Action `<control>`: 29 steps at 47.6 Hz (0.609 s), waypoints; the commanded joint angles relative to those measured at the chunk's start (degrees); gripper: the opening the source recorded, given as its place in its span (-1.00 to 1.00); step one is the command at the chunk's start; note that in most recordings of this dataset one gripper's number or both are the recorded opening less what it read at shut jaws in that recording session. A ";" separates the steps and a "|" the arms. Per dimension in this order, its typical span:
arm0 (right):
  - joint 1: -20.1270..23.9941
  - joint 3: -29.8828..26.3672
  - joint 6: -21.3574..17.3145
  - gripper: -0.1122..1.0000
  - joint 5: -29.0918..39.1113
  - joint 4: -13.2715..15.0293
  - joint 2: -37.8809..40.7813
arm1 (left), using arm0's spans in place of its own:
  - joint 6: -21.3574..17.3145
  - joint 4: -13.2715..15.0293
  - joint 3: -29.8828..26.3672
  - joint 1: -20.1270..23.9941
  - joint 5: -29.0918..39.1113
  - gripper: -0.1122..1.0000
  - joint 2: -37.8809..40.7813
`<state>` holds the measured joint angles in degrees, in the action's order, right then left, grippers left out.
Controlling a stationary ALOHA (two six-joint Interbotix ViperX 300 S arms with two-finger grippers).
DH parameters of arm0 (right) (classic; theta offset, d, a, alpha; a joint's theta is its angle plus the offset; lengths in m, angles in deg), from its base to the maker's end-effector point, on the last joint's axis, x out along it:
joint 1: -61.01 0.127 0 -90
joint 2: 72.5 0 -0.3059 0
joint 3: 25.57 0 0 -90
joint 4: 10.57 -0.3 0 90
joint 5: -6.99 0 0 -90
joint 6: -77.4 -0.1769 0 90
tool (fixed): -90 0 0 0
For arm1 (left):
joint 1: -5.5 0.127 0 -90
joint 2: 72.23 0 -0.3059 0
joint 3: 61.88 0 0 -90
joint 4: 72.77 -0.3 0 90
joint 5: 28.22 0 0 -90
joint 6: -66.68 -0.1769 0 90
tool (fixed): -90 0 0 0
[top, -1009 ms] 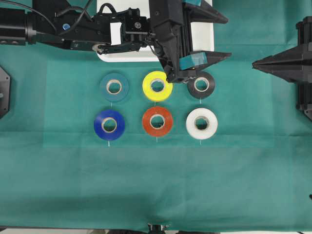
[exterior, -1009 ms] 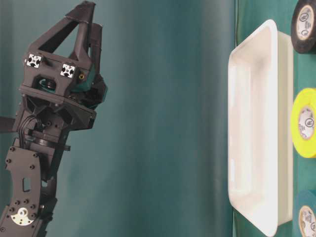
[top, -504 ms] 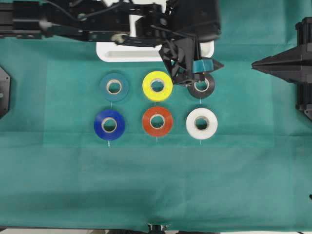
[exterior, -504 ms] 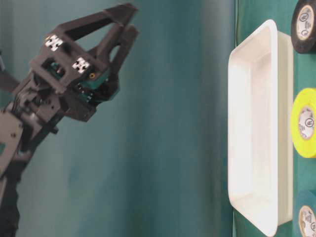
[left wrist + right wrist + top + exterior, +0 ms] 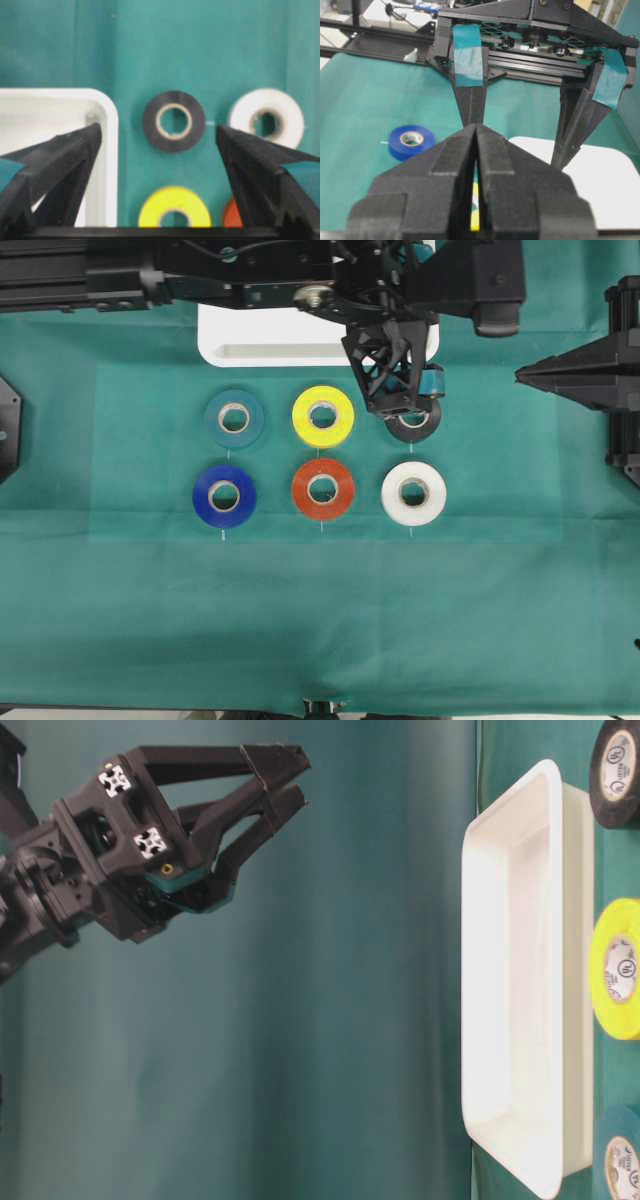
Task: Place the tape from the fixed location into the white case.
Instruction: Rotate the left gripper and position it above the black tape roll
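Note:
The tape (image 5: 173,121), a black roll with a pale core, lies flat on the green cloth at the right end of the back row (image 5: 413,423). My left gripper (image 5: 405,390) hangs above it, open wide, pointing down. In the left wrist view the roll sits between the two fingertips and below them, untouched, and the left gripper (image 5: 157,132) holds nothing. The white case (image 5: 270,345) lies just behind the rolls, partly under the left arm; its rounded corner (image 5: 111,150) is beside the tape. My right gripper (image 5: 525,372) rests shut at the right edge (image 5: 476,127).
Other rolls lie on the cloth: yellow (image 5: 323,416), teal (image 5: 234,419), dark blue (image 5: 224,496), red (image 5: 323,488) and white (image 5: 414,493). In the table-level view the left gripper (image 5: 298,778) is well above the case (image 5: 520,990).
The left gripper has swung from level to pointing down and come down a little toward the black roll, still open wide. The right arm and all the rolls have stayed put.

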<state>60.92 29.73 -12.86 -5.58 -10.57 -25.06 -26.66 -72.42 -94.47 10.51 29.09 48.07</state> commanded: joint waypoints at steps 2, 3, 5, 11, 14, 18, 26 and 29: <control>-0.09 -1.58 0.00 -0.80 -0.26 0.00 0.26 | -0.35 -0.09 -4.13 -0.26 2.55 0.99 -0.26; -0.09 -1.58 0.00 -0.80 -0.26 0.00 0.26 | -0.62 -0.09 -4.57 -0.35 2.90 0.99 0.00; 0.00 -1.58 0.00 -0.80 -0.26 0.00 0.26 | -1.14 -0.09 -5.27 -0.35 3.43 0.99 0.26; -0.09 -1.58 0.00 -0.80 -0.18 0.00 0.44 | -2.29 -0.09 -6.59 -0.62 3.96 0.99 0.97; -0.09 -1.58 0.00 -0.80 -0.18 0.00 0.44 | -2.37 -0.09 -6.59 -0.62 3.96 0.99 0.97; -0.09 -1.58 0.00 -0.80 -0.09 0.09 0.26 | -2.37 -0.18 -6.50 -0.62 3.96 0.99 0.97; 0.00 -1.58 0.00 -0.80 0.09 0.00 0.26 | -2.37 -0.09 -6.33 -0.62 3.96 0.99 0.88; 0.00 -1.58 0.00 -0.80 0.00 0.09 0.26 | -2.29 -0.18 -6.33 -0.62 3.96 0.99 0.88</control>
<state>60.92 29.73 -12.86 -5.32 -10.57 -25.06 -28.95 -72.42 -99.48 9.99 33.22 50.26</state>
